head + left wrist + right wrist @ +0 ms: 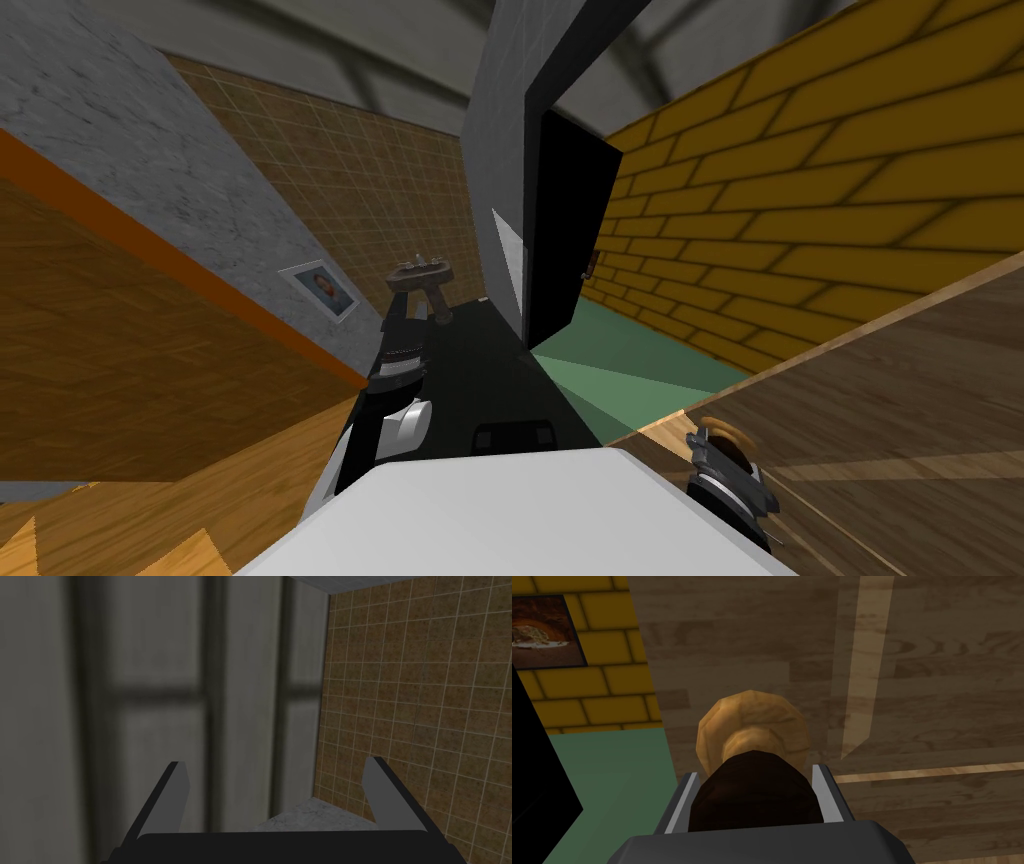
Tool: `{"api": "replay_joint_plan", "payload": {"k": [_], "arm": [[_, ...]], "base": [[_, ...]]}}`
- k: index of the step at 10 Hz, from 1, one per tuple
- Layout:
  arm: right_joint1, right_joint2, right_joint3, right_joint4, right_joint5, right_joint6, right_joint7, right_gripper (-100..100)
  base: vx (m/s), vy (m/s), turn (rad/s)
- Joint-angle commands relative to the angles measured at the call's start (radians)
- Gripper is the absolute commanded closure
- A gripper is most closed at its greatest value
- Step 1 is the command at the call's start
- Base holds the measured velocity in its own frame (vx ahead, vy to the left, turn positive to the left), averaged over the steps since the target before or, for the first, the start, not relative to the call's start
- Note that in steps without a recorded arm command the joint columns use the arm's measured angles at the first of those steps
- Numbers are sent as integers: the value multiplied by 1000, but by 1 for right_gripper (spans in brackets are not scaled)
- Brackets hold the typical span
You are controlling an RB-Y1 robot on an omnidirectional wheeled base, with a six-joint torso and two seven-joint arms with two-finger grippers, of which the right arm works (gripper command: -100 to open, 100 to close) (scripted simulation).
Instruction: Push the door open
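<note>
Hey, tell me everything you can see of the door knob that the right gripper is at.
The door knob has two parts: a dark brown, rounded grip nearest the hand and, behind it, a lighter tan round plate with wood grain, seated against the brown wooden door. The right gripper is shut on it, one light grey finger pressing each side of the dark grip. Nothing else touches it.

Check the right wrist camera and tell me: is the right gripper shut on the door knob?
Yes, the right gripper has its two fingers pressed against both sides of the dark door knob between them.
</note>
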State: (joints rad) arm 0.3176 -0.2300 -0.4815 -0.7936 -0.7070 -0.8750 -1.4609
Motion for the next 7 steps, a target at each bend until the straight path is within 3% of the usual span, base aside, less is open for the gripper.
{"api": "replay_joint_plan", "payload": {"k": [1, 7], "arm": [[0, 5, 3, 0, 1, -2, 0, 100], [0, 1, -36, 17, -25, -3, 9, 100]], "base": [[0, 0, 0], [103, -107, -27]]}}
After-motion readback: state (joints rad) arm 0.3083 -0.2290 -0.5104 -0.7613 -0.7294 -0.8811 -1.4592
